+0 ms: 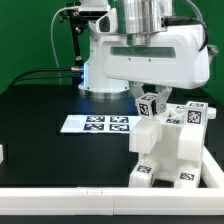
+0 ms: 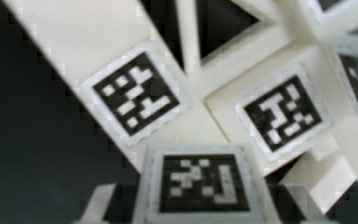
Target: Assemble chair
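Observation:
The partly built chair (image 1: 172,152), a blocky set of matte white panels with black-and-white tags, stands at the exterior view's right near the table's front. My gripper (image 1: 149,98) hangs straight down over its top and is shut on a small white tagged part (image 1: 150,104) that rises from the assembly. In the wrist view that part (image 2: 197,182) fills the space between my fingers (image 2: 108,204), with my gripper (image 2: 201,205) closed against its sides. Beyond it lie two tagged chair panels (image 2: 137,92) (image 2: 279,116), slanted across the black table. The lower end of the held part is hidden.
The marker board (image 1: 95,123) lies flat on the black table at the exterior view's left of the chair. The arm's white base (image 1: 100,62) stands behind it. A white rim (image 1: 60,206) runs along the table's front edge. A small white piece (image 1: 2,153) shows at the far left edge.

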Robot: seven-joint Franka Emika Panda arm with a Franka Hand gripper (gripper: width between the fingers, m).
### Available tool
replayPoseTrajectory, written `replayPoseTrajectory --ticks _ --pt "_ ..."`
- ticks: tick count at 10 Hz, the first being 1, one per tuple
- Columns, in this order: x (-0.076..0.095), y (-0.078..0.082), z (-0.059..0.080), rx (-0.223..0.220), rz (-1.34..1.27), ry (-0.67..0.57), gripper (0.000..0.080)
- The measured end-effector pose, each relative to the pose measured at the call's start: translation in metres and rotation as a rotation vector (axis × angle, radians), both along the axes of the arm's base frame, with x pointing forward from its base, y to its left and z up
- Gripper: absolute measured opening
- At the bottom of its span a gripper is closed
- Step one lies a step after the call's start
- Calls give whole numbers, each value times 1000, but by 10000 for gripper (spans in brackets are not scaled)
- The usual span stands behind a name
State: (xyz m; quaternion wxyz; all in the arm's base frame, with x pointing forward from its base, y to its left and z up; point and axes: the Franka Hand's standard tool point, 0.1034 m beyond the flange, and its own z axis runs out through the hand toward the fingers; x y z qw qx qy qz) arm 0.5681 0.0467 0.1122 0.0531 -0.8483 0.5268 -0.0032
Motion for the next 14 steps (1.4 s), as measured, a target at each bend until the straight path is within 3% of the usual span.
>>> replayPoseTrajectory --ticks 6,10,13,14 --pt "0 0 0 53 -639 56 266" --pt "0 0 0 57 -640 56 266" --pt "1 3 4 51 -475 35 604" --pt "3 2 6 35 -250 4 604"
